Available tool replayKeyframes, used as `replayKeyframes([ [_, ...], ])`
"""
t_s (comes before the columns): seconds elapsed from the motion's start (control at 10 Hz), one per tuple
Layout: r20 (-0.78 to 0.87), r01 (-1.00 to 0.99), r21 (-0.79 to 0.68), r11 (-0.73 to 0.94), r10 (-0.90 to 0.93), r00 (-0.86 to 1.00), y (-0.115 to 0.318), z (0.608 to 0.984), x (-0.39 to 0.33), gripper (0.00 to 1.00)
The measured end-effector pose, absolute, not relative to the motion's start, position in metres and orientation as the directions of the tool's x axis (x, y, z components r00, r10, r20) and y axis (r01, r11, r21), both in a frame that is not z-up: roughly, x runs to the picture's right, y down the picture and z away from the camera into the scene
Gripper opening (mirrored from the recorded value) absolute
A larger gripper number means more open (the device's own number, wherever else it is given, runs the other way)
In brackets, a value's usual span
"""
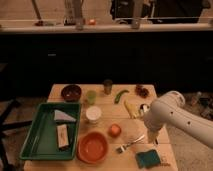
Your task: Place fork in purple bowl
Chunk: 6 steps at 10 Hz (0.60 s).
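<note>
Claw (152,136) hangs off the white arm (172,114) over the right front part of the table (106,103), pointing down. It is released and grasps nothing. It sits above the handle end of the fork (131,143); they don't touch.

Fork lies flat on the table, slanted, tines toward the front-left, between the orange bowl (93,147) and the teal sponge (149,158). An orange-red fruit (115,130) is just behind it.

Purple bowl (71,92) is at the back-left of the table, well apart from fork and claw. Can't tell if there's anything in it.

Other items:
- green cup (91,96) next to the purple bowl
- can (108,86) behind the green cup
- white cup (93,114) mid-table
- green tray (46,137) on the left, with two items in it
</note>
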State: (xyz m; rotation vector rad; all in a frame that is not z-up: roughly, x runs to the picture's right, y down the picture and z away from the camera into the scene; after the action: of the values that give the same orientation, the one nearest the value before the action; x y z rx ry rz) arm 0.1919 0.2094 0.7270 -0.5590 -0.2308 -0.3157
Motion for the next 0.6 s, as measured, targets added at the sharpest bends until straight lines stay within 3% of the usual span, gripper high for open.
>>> replayKeyframes([
  [0.6, 0.457, 0.560, -0.453, 0.694, -0.358, 0.814, 0.243, 0.738, 0.129, 0.80],
])
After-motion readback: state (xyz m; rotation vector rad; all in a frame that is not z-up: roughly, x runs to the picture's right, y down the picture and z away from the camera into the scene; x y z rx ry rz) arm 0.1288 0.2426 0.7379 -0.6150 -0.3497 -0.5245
